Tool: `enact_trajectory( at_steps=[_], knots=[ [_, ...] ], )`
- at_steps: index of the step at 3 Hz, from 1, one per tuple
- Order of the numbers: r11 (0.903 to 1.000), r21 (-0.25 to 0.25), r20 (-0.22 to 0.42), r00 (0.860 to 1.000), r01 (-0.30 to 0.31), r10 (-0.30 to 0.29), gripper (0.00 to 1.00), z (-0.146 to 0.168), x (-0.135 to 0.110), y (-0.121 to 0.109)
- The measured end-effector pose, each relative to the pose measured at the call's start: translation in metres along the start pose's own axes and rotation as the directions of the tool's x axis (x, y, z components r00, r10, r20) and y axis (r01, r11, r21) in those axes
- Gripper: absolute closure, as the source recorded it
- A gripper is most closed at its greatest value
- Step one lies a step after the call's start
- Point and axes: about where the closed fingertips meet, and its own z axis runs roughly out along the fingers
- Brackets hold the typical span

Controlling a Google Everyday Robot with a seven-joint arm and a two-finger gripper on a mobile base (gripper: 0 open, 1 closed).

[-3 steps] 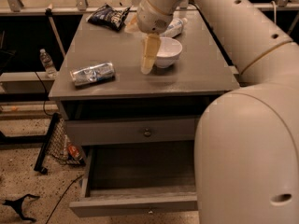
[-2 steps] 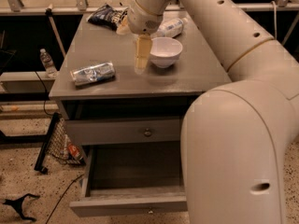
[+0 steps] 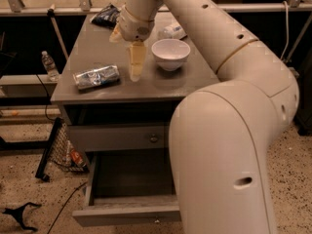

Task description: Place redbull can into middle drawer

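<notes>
The redbull can lies on its side near the front left of the grey cabinet top. My gripper hangs point-down over the cabinet top, just right of the can and left of the white bowl. It holds nothing that I can see. The middle drawer is pulled open at the bottom of the cabinet, and its inside looks empty. My arm covers the drawer's right part.
A shut drawer with a round metal knob sits above the open one. A dark snack bag and a clear plastic bottle lie at the back of the top. Another bottle stands to the cabinet's left.
My gripper has moved left, away from the bowl and closer to the can. The can and the drawer have not moved.
</notes>
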Motion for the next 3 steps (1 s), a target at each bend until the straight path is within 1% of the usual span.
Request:
enact_trajectory(
  at_steps=[1, 3],
  knots=[
    [0.9995, -0.012, 0.016, 0.999, 0.030, -0.030, 0.00, 0.014, -0.010, -0.004],
    [0.9991, -0.015, 0.059, 0.998, 0.039, -0.038, 0.00, 0.040, -0.015, -0.007]
  ],
)
